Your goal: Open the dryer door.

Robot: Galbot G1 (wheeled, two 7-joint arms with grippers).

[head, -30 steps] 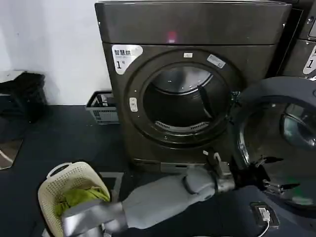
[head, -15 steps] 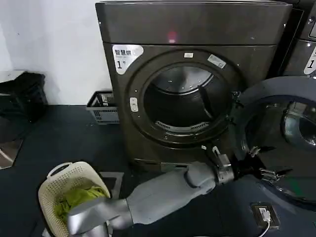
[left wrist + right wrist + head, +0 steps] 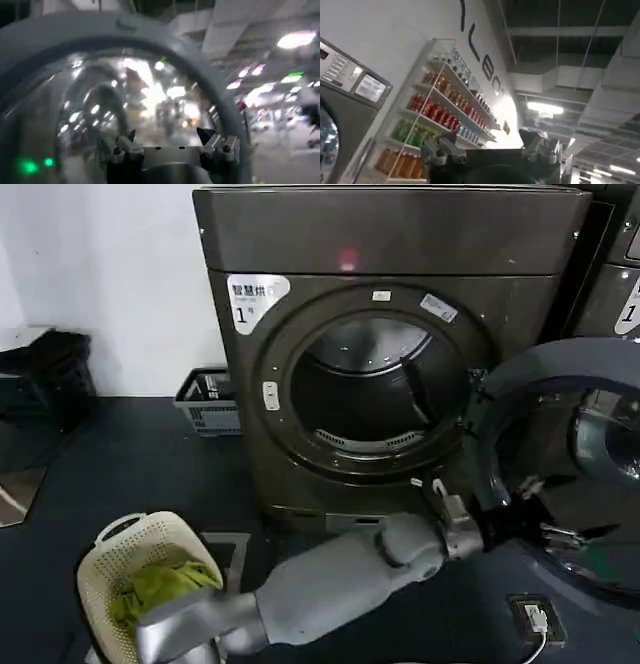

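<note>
Head view has my left gripper (image 3: 560, 536) spread open against the big grey-rimmed round dryer door (image 3: 565, 469), swung wide right of the dark grey-brown dryer (image 3: 390, 244); I'd push gently outward.

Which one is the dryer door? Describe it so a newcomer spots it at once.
Start at the big dark dryer marked "1", with the open round drum mouth. The dryer door hangs swung open at that mouth's right side, the left gripper in front of its inner face. Unlike the neighbouring machine's door behind it, it shows a grey plastic inner rim.
</note>
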